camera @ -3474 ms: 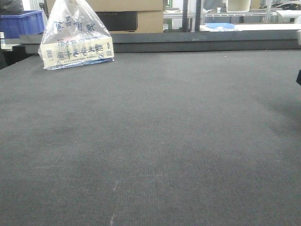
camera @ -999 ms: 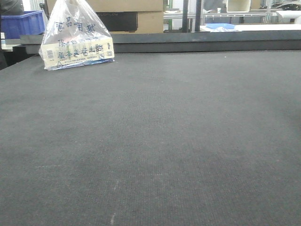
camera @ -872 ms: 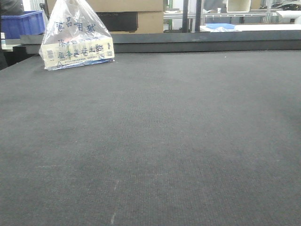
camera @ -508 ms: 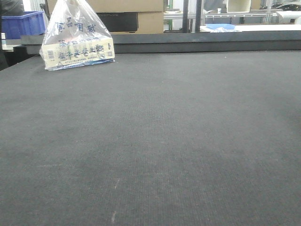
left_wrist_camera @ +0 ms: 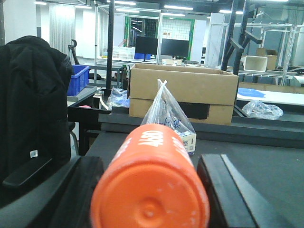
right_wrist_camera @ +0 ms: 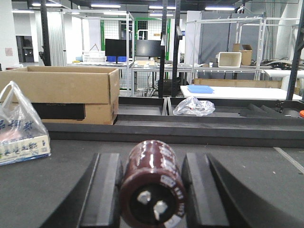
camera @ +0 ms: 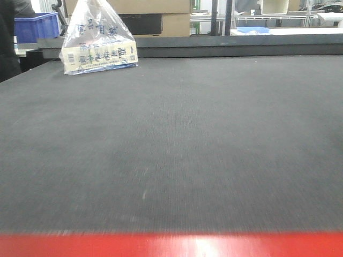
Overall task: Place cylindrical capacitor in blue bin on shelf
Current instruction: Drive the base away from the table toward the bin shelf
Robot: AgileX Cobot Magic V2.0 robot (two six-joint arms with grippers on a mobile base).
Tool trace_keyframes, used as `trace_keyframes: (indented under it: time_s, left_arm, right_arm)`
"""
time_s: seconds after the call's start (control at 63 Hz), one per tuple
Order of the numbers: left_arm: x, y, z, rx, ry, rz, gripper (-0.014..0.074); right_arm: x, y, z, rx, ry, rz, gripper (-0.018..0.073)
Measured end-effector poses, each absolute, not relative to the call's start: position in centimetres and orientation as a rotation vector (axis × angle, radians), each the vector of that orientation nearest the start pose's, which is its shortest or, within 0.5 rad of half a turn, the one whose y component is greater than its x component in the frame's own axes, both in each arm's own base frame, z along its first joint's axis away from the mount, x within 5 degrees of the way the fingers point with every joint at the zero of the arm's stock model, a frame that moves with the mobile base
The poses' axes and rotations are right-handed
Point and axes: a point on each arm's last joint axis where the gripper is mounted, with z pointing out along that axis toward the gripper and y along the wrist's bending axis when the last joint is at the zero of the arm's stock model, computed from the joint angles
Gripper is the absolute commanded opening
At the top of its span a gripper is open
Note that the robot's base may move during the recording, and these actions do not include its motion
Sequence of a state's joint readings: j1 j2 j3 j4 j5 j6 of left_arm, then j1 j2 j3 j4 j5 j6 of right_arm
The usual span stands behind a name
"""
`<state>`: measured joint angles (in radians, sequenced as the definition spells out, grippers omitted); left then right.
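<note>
My right gripper [right_wrist_camera: 153, 192] is shut on the cylindrical capacitor [right_wrist_camera: 151, 175], a glossy dark brown can whose end, with two metal terminals, faces the camera. An orange cylinder [left_wrist_camera: 153, 176] printed with white "400" sits between the black fingers [left_wrist_camera: 223, 190] of my left gripper [left_wrist_camera: 151, 202], which is shut on it. Both are held above the dark table top [camera: 187, 134]. Neither gripper shows in the front view. The shelf is out of view.
A plastic bag with a boxed item [camera: 99, 40] sits at the table's far left. A cardboard box [left_wrist_camera: 183, 92] stands behind it. A blue crate [camera: 36, 27] and a chair with a black jacket [left_wrist_camera: 33, 104] are to the left. The table's red front edge [camera: 171, 245] shows.
The front view has drawn back from the table: the red front edge now fills the bottom, and the bag has shifted right in the picture.
</note>
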<state>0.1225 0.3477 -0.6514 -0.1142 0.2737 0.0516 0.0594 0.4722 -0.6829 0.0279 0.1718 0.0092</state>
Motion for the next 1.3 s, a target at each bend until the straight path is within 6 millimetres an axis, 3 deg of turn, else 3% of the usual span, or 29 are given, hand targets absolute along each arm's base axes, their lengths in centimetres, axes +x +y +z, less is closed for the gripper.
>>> trace_keyframes:
  time_s: [1.301]
  left_arm:
    - [5.81,0.44,38.37,-0.105,1.426,0.031,-0.0111]
  right_arm:
    - [8.94,0.58,39.18,-0.020,1.445,0.082,-0.0162]
